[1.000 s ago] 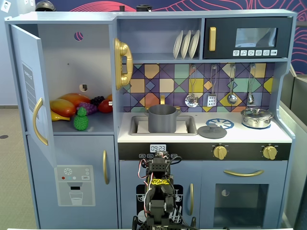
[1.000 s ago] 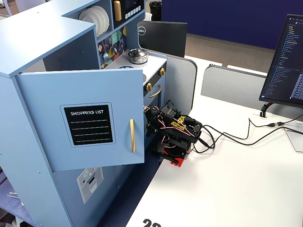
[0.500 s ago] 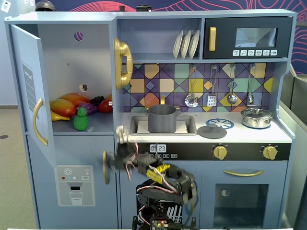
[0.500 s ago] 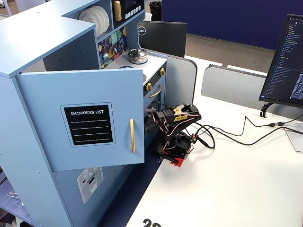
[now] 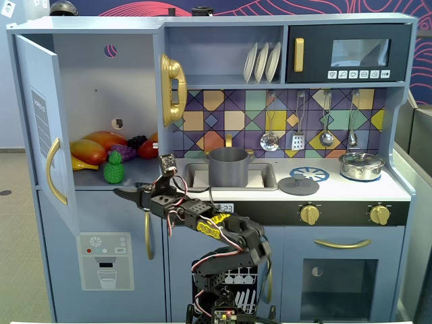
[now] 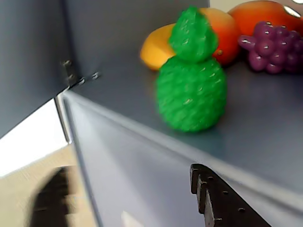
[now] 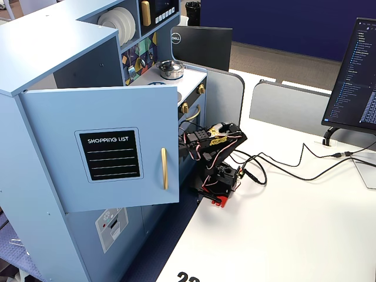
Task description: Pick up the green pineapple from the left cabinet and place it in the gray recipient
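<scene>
Green pineapple [image 5: 113, 170] inside left cabinet [image 5: 101, 88]

The arm [image 5: 223, 236] was built of black segments — yellow joint pieces, red-and-white cables and a black base with a red part were fitted.

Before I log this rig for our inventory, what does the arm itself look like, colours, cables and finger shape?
The arm is built of black printed links and servo blocks with yellow accents. Loose red, black and white wires loop along its joints. The gripper is black, tapering to pointed fingers; in the wrist view one finger shows a stepped, toothed edge. The base is black with a red part.
</scene>
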Robot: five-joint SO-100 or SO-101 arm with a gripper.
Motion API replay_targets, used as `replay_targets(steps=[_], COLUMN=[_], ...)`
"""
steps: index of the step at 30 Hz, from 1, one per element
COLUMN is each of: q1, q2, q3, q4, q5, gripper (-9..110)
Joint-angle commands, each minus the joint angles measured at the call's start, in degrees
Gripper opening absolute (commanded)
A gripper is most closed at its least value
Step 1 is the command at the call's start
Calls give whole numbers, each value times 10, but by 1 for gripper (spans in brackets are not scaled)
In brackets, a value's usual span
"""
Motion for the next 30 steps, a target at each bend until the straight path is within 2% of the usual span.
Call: replay_targets(steps=[1, 14, 30], q1=[26, 59, 20], q2=[-64, -226, -428], q3=[-80, -176, -374], q4=[-43, -120, -145], q5=[24, 39, 3], gripper=[37, 36, 32])
